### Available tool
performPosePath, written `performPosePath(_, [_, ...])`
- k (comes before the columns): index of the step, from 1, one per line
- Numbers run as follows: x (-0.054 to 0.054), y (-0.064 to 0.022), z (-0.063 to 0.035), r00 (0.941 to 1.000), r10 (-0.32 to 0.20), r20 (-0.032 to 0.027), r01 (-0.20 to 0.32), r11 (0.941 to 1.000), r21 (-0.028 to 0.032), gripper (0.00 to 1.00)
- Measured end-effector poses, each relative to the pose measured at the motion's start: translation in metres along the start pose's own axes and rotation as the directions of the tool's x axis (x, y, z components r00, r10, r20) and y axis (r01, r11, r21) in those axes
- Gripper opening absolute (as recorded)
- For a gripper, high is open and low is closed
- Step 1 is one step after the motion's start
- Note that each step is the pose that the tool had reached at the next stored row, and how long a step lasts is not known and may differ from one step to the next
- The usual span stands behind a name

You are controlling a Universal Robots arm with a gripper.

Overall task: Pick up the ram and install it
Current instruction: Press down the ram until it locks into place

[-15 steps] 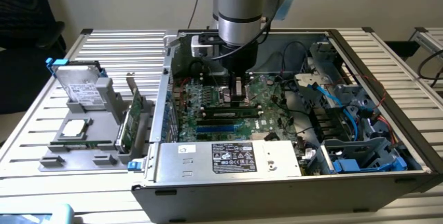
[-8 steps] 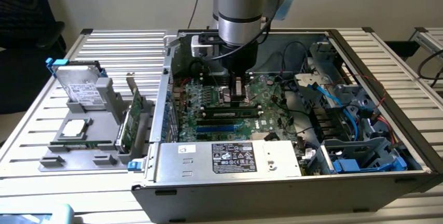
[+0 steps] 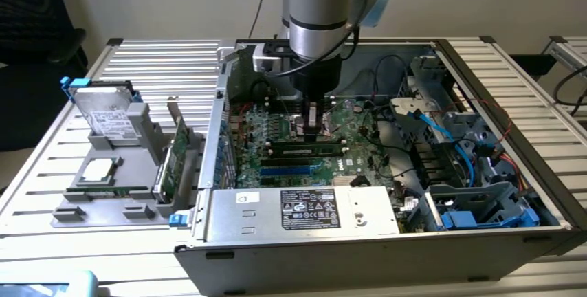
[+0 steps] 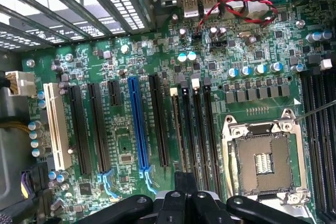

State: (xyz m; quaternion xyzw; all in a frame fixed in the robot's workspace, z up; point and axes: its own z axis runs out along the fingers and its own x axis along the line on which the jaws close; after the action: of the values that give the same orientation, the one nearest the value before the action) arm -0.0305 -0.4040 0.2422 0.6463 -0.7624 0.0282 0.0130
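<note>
A robot arm's black gripper (image 3: 315, 134), fingers pressed together, hangs inside an open grey metal computer case (image 3: 367, 238), near a long thin green ram stick (image 3: 306, 150) seated in a motherboard slot.

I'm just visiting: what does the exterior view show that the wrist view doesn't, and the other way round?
Exterior view: the open case, the arm, a power supply, and beside the case a tray with a hard drive and a card. A ram lies along the slots just under the gripper.
Wrist view: the bare processor socket, a white slot and red-black wires.
Both: the green motherboard and the shut gripper low over it.
</note>
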Motion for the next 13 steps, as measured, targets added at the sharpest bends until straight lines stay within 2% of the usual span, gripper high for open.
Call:
performPosePath(7, [0.0, 0.0, 0.0, 0.9966, 0.082, -0.0038, -0.082, 0.9966, -0.0036, 0.11])
performPosePath(13, [0.0, 0.0, 0.0, 0.9885, 0.151, -0.0057, -0.151, 0.9885, -0.005, 0.11])
